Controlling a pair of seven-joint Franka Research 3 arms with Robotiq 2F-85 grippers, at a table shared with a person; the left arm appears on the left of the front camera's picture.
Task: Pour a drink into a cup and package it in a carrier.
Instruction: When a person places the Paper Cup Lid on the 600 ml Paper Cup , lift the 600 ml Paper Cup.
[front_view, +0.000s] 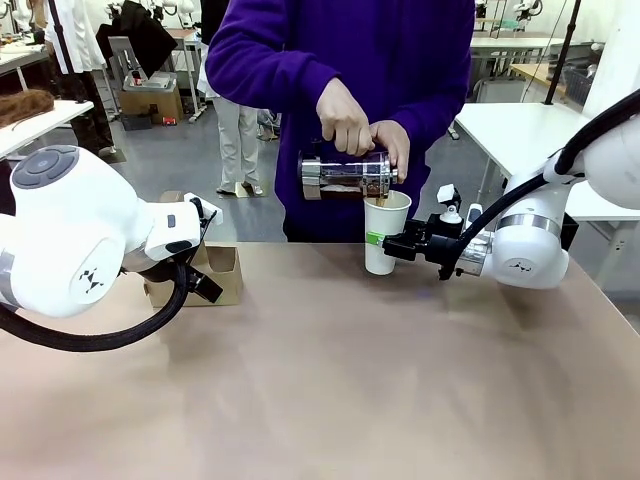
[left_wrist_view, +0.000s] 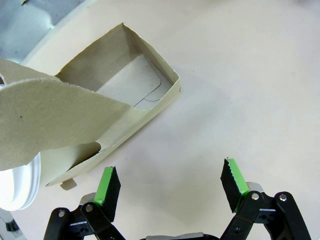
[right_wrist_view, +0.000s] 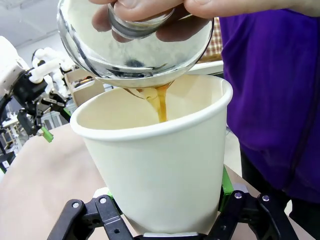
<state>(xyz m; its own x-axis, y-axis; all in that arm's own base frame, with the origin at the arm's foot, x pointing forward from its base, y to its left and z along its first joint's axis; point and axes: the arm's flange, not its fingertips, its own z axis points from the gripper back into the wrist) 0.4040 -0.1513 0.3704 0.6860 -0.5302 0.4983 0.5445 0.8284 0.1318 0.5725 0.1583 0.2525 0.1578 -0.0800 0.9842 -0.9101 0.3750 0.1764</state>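
Robot's right hand (right_wrist_view: 166, 200) is squeezed shut on the tall white cup (right_wrist_view: 155, 165), low down. It holds the cup upright at the far side of the surface (front_view: 330, 380). A person's hands (front_view: 345, 118) tip a glass jug (right_wrist_view: 135, 45) over the cup, and the brown drink (right_wrist_view: 161, 105) runs down into it in a thin stream. So the pouring step is going on, and the packing step is not yet started. The robot's left hand (left_wrist_view: 170, 172) is wide open and holds nothing. It hangs just beside the brown carrier (left_wrist_view: 150, 117), which sits on the left side of the surface, well apart from the cup. Next, I think, the right hand must hold the cup steady until the jug lifts away. Then it must carry the cup level, without spilling, across to an empty slot (left_wrist_view: 135, 90) in the carrier.
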